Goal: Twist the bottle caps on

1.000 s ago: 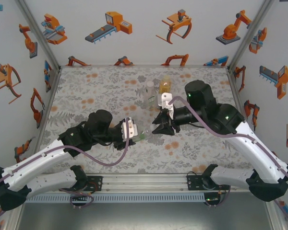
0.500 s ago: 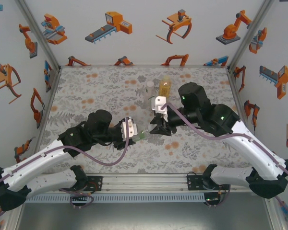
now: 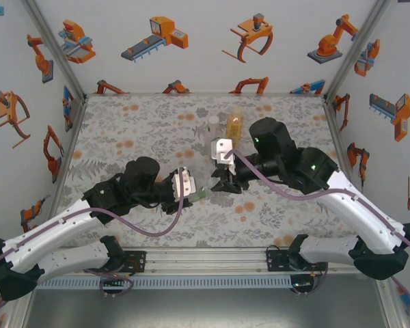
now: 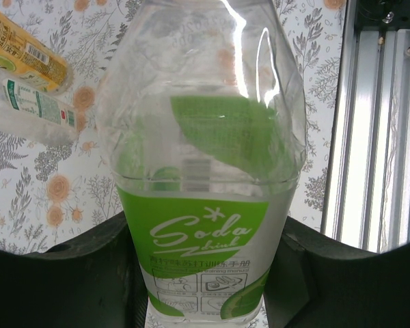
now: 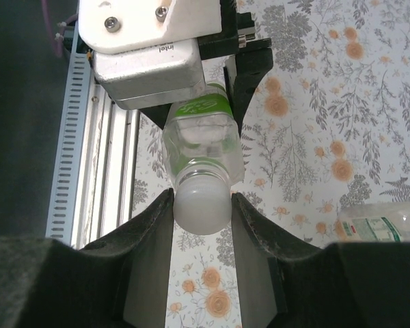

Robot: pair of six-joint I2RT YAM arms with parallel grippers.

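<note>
- Since a second earlier, the right gripper (image 3: 225,183) had shifted left in the top view, closing the gap to the left gripper (image 3: 195,194), which had stayed put at centre frame.
- The left gripper was clamped on the body of the green-labelled soda bottle (image 4: 205,225). The bottle was held off the table (image 3: 137,123), steeply tilted with its neck pointing up and to the right.
- The right gripper was closed on a whitish cap (image 5: 200,205), one finger on each side. The cap sat on the soda bottle's neck end.
- The amber bottle (image 3: 235,123) and the clear bottle (image 3: 213,126) had not moved. They stood side by side on the table in the upper middle of the frame.
- Counted: three bottles, one cap in sight, two grippers.
</note>
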